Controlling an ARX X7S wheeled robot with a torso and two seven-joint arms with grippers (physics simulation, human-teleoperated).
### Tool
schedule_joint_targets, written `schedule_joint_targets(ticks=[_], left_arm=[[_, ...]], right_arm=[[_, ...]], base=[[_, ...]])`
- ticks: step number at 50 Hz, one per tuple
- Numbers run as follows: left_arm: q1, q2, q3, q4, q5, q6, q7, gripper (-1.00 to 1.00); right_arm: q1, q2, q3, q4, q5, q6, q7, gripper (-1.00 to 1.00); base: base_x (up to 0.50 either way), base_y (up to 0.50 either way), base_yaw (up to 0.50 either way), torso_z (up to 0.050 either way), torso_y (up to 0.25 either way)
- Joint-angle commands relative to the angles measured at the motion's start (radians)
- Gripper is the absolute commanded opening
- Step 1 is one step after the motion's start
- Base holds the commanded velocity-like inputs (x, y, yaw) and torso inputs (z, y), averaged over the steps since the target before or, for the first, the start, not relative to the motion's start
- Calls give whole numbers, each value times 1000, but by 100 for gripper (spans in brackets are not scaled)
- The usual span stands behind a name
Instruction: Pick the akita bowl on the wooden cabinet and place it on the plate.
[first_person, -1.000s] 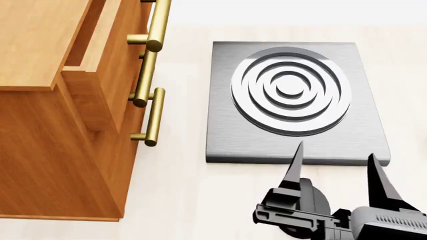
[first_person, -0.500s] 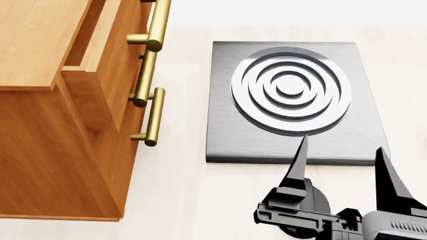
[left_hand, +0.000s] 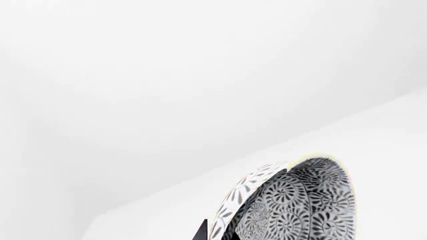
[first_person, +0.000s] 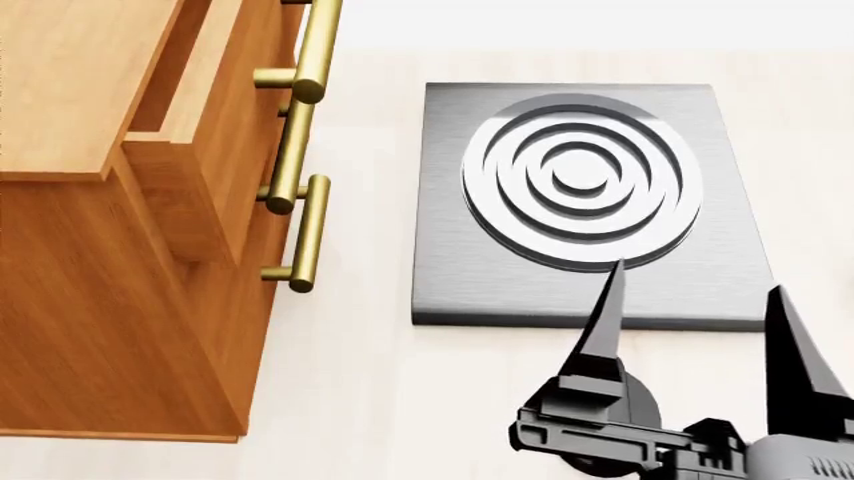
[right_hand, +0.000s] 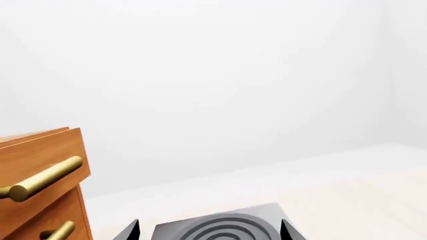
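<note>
The right claw (first_person: 701, 300) hangs over the pale counter (first_person: 360, 400) with its two dark pointed fingers spread well apart and nothing between them, their tips reaching the near edge of a grey metal slab (first_person: 454, 270) cut with raised concentric rings. To the left stands the wooden cabinet (first_person: 107, 320), orange-brown, with one drawer pulled partly out and brass bar handles (first_person: 310, 232) running down its front; no bowl shows on the part of its top that the head view takes in. The right wrist view picks up the same cabinet (right_hand: 40, 165) at one side, a brass handle (right_hand: 47, 177) jutting from it, and the ringed slab (right_hand: 223, 227) low in the picture between the two dark fingertips (right_hand: 130, 231), against a plain white backdrop. The akita bowl (left_hand: 293, 205) shows only in the left wrist view, close to the lens: a deep round bowl with a pale rim and a dense dark-grey floral pattern inside and out, tilted so its mouth faces the camera. Two dark fingertips of the left claw (left_hand: 200, 231) sit close together, one on each side of the bowl's wall; whether that claw grips the bowl or stands apart cannot be told. The plate appears in none of the views.
</note>
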Motion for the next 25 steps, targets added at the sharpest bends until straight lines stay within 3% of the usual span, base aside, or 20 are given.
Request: schedule_joint_targets(ticks=[1, 16, 25], left_arm=[[-7, 0, 2, 134, -59, -69, -18, -100], [-7, 0, -50, 295, -135, -191, -48, -100], [-7, 0, -20, 390, -214, -241, -94, -100]], right_arm=[[-4, 9, 6, -35, 8, 6, 12, 100], [-7, 18, 6, -80, 14, 15, 28, 100], [-2, 19, -9, -93, 8, 24, 32, 100]], base=[[0, 0, 0, 0, 0], [0, 0, 0, 0, 0], [0, 0, 0, 0, 0]])
